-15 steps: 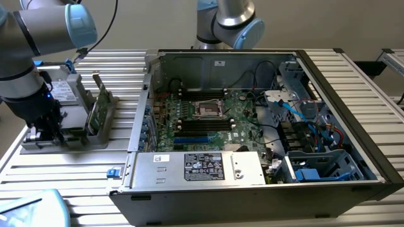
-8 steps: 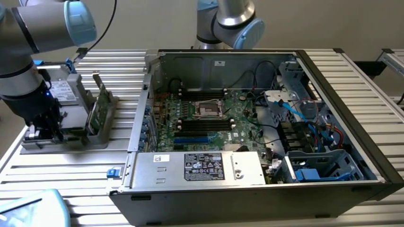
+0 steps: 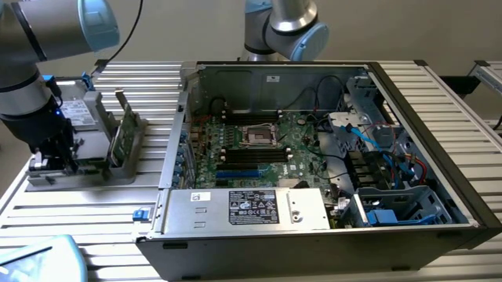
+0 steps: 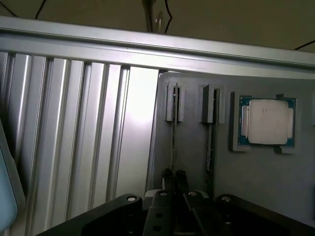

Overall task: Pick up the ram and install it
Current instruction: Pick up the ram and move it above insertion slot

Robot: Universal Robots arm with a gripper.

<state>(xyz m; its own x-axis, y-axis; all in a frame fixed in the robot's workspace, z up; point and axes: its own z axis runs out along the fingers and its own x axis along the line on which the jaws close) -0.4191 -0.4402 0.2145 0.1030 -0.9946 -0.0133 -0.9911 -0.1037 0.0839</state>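
Note:
The ram (image 4: 173, 132) is a thin stick seen edge-on, standing in a slot of the grey holder (image 4: 256, 177). My gripper (image 4: 173, 178) is down at about its middle with both dark fingers pressed together on the stick's edge, so it is shut on it. A second thin stick (image 4: 210, 147) stands in the neighbouring slot. In the exterior view my gripper (image 3: 53, 167) is lowered onto the holder (image 3: 117, 175) at that view's left, beside the open computer case (image 3: 462, 194). The black memory slots (image 3: 255, 154) lie on the motherboard inside.
A square silver processor (image 4: 267, 121) lies in a blue frame beside the slots. Upright green boards (image 3: 124, 135) and a labelled drive (image 3: 74, 111) stand in the holder. A second arm (image 3: 286, 26) rises behind the case. Ribbed aluminium table (image 4: 74, 137) surrounds the holder.

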